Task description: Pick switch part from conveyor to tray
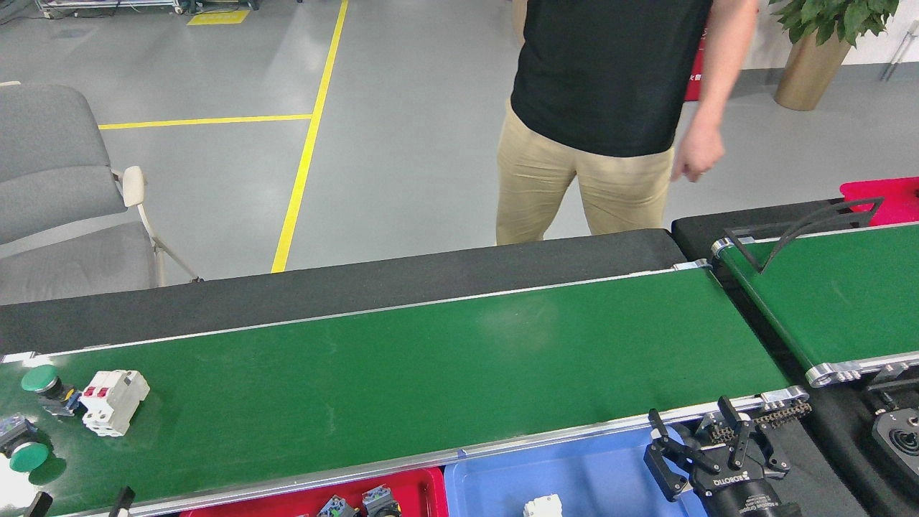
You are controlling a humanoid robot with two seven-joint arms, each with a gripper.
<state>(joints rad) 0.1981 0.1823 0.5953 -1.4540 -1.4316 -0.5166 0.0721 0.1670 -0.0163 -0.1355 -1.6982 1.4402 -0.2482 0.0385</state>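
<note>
Nearest the robot, along the bottom edge, sit a red tray (301, 502) holding two button units and a blue tray (596, 470) holding one white part (542, 506). The right gripper (700, 449) hangs over the blue tray's right end, fingers spread apart and holding nothing. Of the left gripper (79, 502), only two dark fingertips show at the bottom-left edge, set apart with nothing between them; the rest is out of frame.

Beyond the trays runs the conveyor (431, 373), its near rail just behind them. The switch parts all lie at its far-left end: a white breaker (113, 402) with red toggles, a green push button (44, 384) just beside it on its left, and a second green push button (21, 449) nearer the robot, close to the frame edge. The rest of the belt is bare.

Further back, a person (603, 115) stands just behind the black padding on the belt's far side, hand hanging free. A grey chair (64, 194) stands at left, and a second green belt (840, 294) at right.

Risks, as judged: the parts sit near the belt's left end, so if the belt runs they may pass out of reach. The breaker and the first button are close together, so fingers closing on one may knock the other. The glare patch at far left may obscure the nearer button's outline. The person's closeness calls for cautious arm travel.
</note>
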